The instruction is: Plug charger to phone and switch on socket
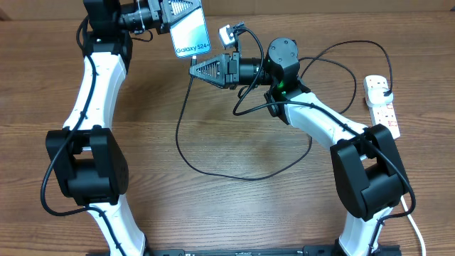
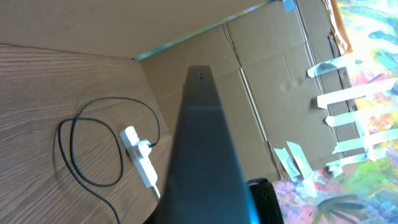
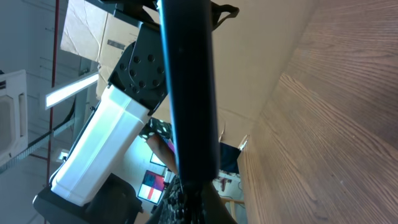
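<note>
phone (image 1: 190, 32) | left jaws pinch it | right jaws pressed together by its edge | charger (image 1: 245, 178) tip visible

From above the room is bright and even: the table (image 1: 234, 213) shows its grain sharply and the arms (image 1: 92, 92) cast only soft, faint shadows. At 12 o'clock the phone (image 1: 190, 32) screen glows pale blue-white, lettering legible. On the left wrist camera its dark edge sits too close and goes soft, while the cardboard (image 2: 280, 81) behind stays crisp. On the right wrist camera a strip light (image 3: 71, 89) at 9 o'clock burns out white, and the black bar (image 3: 186, 93) up the middle is blurred.
</note>
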Controlling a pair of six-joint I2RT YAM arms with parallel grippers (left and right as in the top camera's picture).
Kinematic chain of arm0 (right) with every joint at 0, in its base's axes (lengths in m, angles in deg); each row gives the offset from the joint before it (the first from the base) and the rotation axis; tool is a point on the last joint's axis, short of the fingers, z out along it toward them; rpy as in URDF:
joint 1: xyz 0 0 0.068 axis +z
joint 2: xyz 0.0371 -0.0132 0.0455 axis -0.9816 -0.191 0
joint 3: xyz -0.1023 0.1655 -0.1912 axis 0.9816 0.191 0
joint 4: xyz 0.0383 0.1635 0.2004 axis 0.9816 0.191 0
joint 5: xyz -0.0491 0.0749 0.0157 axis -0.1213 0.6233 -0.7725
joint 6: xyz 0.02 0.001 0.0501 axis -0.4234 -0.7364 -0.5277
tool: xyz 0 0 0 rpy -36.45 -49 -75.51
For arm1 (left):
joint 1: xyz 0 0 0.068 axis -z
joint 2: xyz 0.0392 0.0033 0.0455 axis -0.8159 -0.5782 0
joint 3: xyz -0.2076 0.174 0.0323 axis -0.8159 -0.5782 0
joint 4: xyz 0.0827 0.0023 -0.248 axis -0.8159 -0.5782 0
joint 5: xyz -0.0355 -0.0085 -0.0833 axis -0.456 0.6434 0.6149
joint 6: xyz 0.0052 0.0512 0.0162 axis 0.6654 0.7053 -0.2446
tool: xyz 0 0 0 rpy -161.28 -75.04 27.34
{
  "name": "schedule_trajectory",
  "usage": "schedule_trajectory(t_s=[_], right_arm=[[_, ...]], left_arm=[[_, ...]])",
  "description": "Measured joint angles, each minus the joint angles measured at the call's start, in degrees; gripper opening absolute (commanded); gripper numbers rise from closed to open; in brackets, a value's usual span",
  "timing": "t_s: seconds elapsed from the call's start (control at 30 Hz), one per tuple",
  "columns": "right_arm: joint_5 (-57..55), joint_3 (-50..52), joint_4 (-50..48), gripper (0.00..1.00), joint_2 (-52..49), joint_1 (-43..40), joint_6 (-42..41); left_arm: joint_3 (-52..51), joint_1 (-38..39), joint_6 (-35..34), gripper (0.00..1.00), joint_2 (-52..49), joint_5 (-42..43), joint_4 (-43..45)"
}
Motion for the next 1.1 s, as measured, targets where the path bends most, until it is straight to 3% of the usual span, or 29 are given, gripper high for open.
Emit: schedule_trajectory(t_s=[1.1], right_arm=[[2.60, 0.00, -0.07, 0.04, 0.00, 0.39, -0.24]], left_arm=[[0.00, -3.43, 0.02, 0.04, 0.00, 8.74, 0.17]])
